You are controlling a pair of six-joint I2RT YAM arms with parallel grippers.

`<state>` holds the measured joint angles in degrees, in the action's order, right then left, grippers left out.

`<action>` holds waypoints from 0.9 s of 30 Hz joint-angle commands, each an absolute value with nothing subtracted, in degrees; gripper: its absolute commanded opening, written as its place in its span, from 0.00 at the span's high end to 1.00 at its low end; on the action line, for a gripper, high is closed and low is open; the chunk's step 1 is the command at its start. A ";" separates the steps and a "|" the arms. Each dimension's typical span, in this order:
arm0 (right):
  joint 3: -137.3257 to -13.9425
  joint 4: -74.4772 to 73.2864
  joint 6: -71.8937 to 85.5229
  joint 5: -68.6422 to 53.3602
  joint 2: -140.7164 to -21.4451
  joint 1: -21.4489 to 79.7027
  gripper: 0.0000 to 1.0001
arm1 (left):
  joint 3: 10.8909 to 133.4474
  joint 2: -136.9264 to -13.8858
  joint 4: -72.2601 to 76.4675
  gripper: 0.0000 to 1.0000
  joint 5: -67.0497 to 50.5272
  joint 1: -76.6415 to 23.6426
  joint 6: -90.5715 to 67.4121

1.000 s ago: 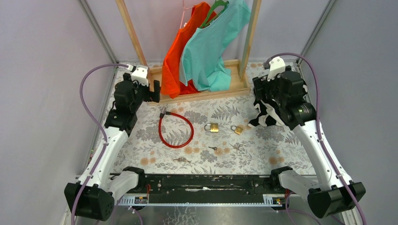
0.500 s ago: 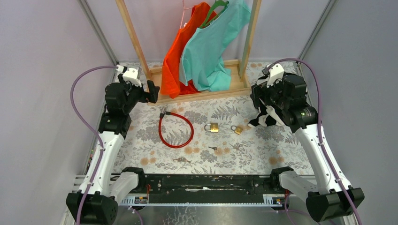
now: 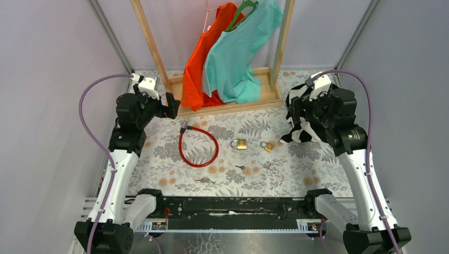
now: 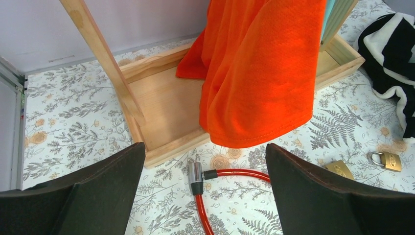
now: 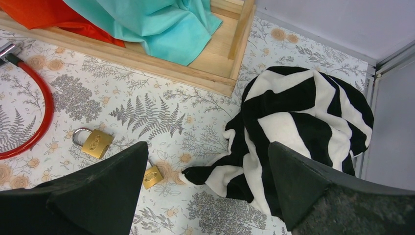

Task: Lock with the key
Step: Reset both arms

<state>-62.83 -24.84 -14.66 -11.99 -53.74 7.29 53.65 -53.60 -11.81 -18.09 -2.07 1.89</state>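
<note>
Padlocks (image 3: 241, 143): 2, brass, flat on mat (image 3: 296, 174) mid-table, side by side, not touching. Shackles twd left, long axes approx left-right. Keys (image 3: 240, 168): approx 3 bits nearer bases, too small to count surely. 1 red cable (image 3: 198, 145) left of locks. Left gripper (image 4: 204, 152) raised by rack (image 3: 227, 107) corner, fingers wide apart. Right gripper (image 5: 208, 147) raised by striped cloth (image 3: 299, 129), likewise spread.
</note>
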 commanded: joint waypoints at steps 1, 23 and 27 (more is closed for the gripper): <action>-64.16 -23.48 -13.93 -14.07 -53.12 6.75 0.01 | 56.07 -53.08 -12.55 0.00 -20.14 -1.53 3.01; -64.00 -24.30 -14.22 -17.48 -53.34 6.50 0.01 | 55.74 -53.61 -12.98 0.00 -22.46 -1.18 3.07; -64.25 -24.31 -14.13 -17.70 -53.57 6.50 0.01 | 55.64 -53.78 -13.03 0.00 -22.50 -1.18 3.16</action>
